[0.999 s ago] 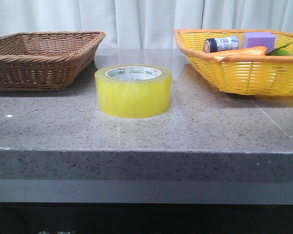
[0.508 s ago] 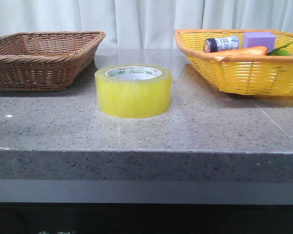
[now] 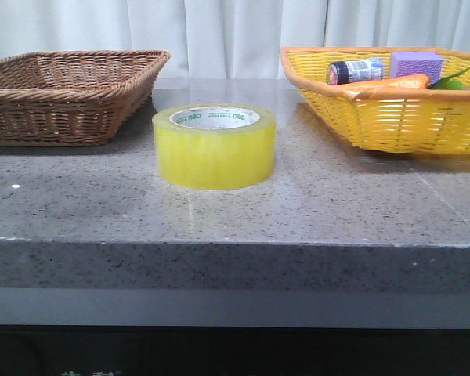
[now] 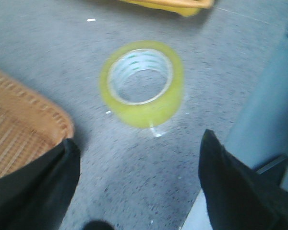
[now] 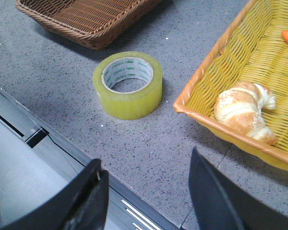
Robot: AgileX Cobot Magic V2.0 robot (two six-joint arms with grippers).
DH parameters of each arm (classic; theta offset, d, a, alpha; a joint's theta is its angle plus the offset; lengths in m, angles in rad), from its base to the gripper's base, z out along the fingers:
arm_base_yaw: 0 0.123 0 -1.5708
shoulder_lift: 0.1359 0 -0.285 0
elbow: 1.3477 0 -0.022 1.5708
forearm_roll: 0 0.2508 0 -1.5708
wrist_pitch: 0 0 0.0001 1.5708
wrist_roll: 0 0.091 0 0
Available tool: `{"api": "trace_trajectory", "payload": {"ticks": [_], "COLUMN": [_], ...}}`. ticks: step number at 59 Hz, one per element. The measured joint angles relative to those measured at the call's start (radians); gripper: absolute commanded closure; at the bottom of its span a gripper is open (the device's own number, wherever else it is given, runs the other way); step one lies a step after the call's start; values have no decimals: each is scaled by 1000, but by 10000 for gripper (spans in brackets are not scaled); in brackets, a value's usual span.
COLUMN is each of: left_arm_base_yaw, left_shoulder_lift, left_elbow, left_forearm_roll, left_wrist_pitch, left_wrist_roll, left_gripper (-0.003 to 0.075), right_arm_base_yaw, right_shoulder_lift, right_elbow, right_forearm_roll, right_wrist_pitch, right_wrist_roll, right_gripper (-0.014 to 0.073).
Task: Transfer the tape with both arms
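Note:
The tape (image 3: 214, 147), a wide translucent yellow roll with a white, green-printed core, stands flat on the grey stone table between two baskets. It also shows in the left wrist view (image 4: 142, 82) and the right wrist view (image 5: 128, 85). My left gripper (image 4: 139, 182) is open and empty, hovering short of the tape near the table's front edge. My right gripper (image 5: 146, 191) is open and empty, above the table's front edge, apart from the tape. Neither gripper shows in the front view.
A brown wicker basket (image 3: 66, 92) stands at the back left. A yellow basket (image 3: 392, 102) at the back right holds a small bottle (image 3: 354, 70), a purple block (image 3: 415, 63), a carrot (image 3: 395, 82) and a croissant (image 5: 242, 110).
The tape and baskets have not moved in the front view. No gripper has entered that view.

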Motion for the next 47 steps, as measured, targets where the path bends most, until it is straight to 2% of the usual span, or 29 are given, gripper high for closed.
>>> {"api": "trace_trajectory", "payload": {"ticks": [12,25,47], "left_arm_base_yaw": [-110,-234,-290], "left_shoulder_lift": [195,417,676], "left_elbow": [-150,-300,-449], "left_forearm_roll": [5,149,281], "left_wrist_pitch": [46,113,194], "left_wrist_roll": [75,14,-63], "left_gripper": [209,209,209], "right_arm_base_yaw": [0,0,0], "right_shoulder_lift": [0,0,0], "right_elbow": [0,0,0], "right_forearm_roll": [0,0,0], "right_wrist_pitch": [0,0,0], "right_wrist_roll": [0,0,-2], "right_gripper": [183,183,183]}}
